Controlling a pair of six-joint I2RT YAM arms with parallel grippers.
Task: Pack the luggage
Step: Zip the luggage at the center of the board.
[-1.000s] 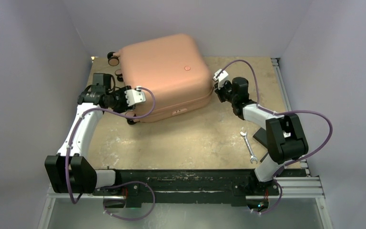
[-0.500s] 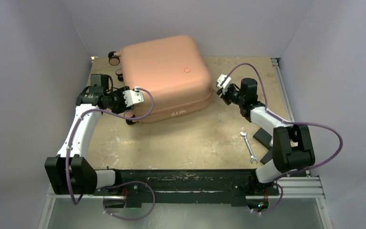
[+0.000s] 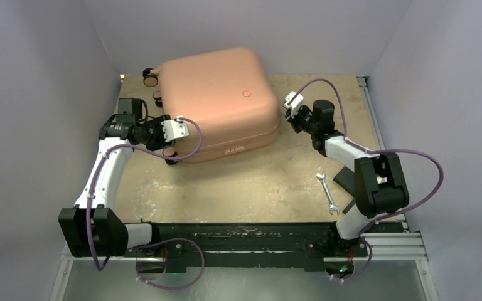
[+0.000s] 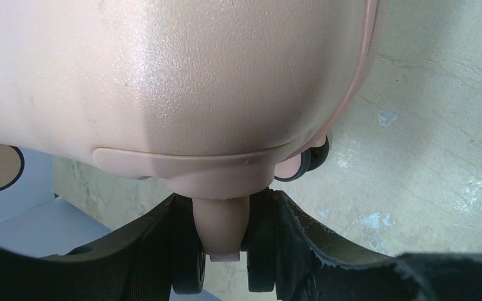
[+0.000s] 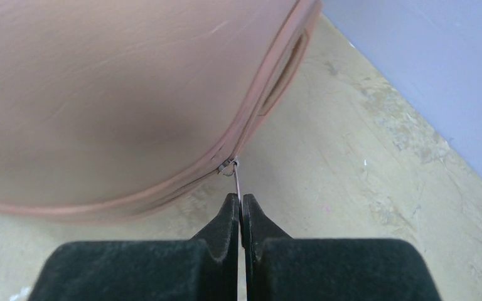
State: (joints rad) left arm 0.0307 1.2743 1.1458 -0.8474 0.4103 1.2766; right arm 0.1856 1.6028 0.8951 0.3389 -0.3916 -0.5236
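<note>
Luggage (image 3: 216, 100) lying flat on the table (image 3: 257, 182) at upper middle of the top view, my left gripper (image 4: 224, 248) clamped on its wheel stem (image 4: 221, 219) at the lower-left corner, my right gripper (image 5: 240, 207) pinching the zip pull (image 5: 236, 179) at its right edge, wrench (image 3: 327, 193) lower right.

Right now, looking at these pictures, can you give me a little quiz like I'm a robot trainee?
1. True or false: the suitcase is lying open.
2. What is the right hand pinching? A) a sock B) the zip pull C) a spoon
3. Fill in: the left hand grips a suitcase ____.

Key: 1 false, it is closed. 2 B. 3 wheel.
</note>
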